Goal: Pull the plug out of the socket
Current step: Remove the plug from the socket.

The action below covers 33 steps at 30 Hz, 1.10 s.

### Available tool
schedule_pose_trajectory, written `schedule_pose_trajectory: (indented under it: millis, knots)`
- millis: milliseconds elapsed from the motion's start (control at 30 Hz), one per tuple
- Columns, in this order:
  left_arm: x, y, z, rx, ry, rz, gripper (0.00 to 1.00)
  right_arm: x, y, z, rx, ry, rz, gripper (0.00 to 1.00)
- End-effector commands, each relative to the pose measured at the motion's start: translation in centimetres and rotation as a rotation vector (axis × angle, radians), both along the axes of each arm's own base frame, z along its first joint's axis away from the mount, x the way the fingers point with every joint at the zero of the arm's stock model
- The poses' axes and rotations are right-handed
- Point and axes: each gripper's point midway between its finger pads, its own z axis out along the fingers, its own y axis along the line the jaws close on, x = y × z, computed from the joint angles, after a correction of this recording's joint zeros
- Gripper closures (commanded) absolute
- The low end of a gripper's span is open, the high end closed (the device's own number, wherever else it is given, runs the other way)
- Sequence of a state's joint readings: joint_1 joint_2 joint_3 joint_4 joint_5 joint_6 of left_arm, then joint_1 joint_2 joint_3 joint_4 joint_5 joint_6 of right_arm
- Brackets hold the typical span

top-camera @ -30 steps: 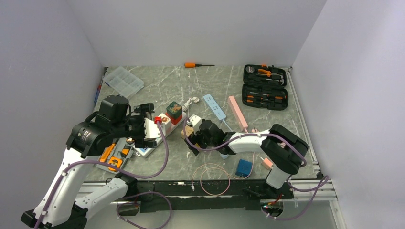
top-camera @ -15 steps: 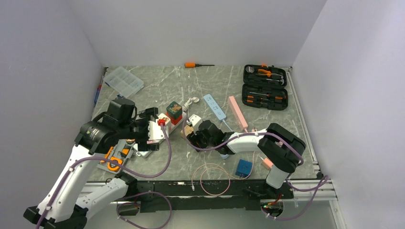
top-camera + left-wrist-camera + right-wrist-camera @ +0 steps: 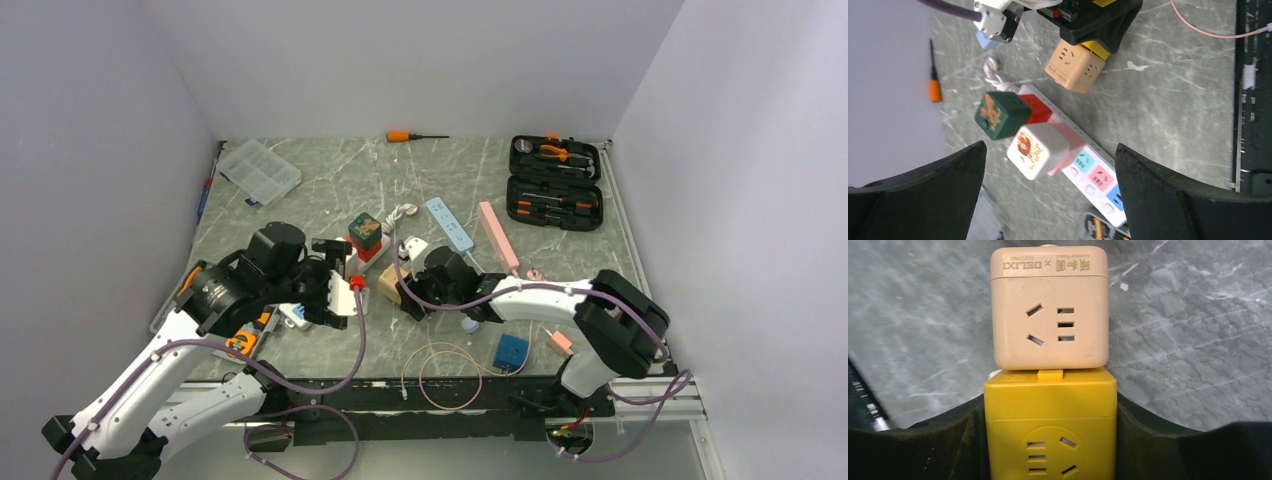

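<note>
A yellow cube plug (image 3: 1050,425) is joined to a beige cube socket (image 3: 1049,310), and both are held just above the marble table. My right gripper (image 3: 1050,410) is shut on the yellow cube, one finger pressed on each side. From above, the beige cube (image 3: 388,284) sits just left of the right gripper (image 3: 410,290). My left gripper (image 3: 345,290) hangs open a little left of the beige cube and holds nothing. In the left wrist view the beige cube (image 3: 1071,67) lies ahead, beyond the wide-apart jaws.
Below the left gripper, a white power strip (image 3: 1095,182) carries a white cube (image 3: 1037,150) and a green-and-red cube (image 3: 366,235). A blue strip (image 3: 449,223), pink strip (image 3: 497,235), tool case (image 3: 555,182), screwdriver (image 3: 400,135), clear box (image 3: 258,170), blue cube (image 3: 511,350) and pink cable coil (image 3: 445,375) lie around.
My left arm has swung right, toward the beige cube. The right gripper has closed on the yellow cube and shifted slightly right with it.
</note>
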State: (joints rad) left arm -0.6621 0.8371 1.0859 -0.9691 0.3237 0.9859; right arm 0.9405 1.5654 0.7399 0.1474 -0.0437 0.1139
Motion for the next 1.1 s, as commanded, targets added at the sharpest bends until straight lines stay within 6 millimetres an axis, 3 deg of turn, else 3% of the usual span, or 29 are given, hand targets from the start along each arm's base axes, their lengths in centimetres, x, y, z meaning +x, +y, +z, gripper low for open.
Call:
schedule_pose_trajectory:
  millis: [0,267,467,600,933,1067]
  knots:
    - [1.7,-2.5,1.4,-0.026,-0.154,-0.078,0.01,0.0,1.5,7.1,0.216,-0.008,0.04,1.0]
    - [0.1,-6.6,-1.9,0.014,-0.451,-0.353,0.01,-2.5,-0.5,11.4,0.355,0.093,0.13,1.0]
    - [1.5,-9.2,0.6,-0.062,-0.658,-0.335,0.01,-4.8,-0.8,13.3,0.383,0.136,0.237,1.0]
    - [1.4,-9.9,0.9,-0.071,-0.717,-0.357,0.01,-5.7,-0.8,14.2,0.4,0.151,0.282,1.0]
    - [-1.3,-9.5,-3.7,0.03,-0.611,-0.5,0.01,-6.2,-0.5,15.8,0.434,0.15,0.319,1.0]
    - [-1.2,-9.4,-4.6,0.064,-0.622,-0.514,0.01,-6.3,-0.5,16.3,0.44,0.146,0.323,1.0]
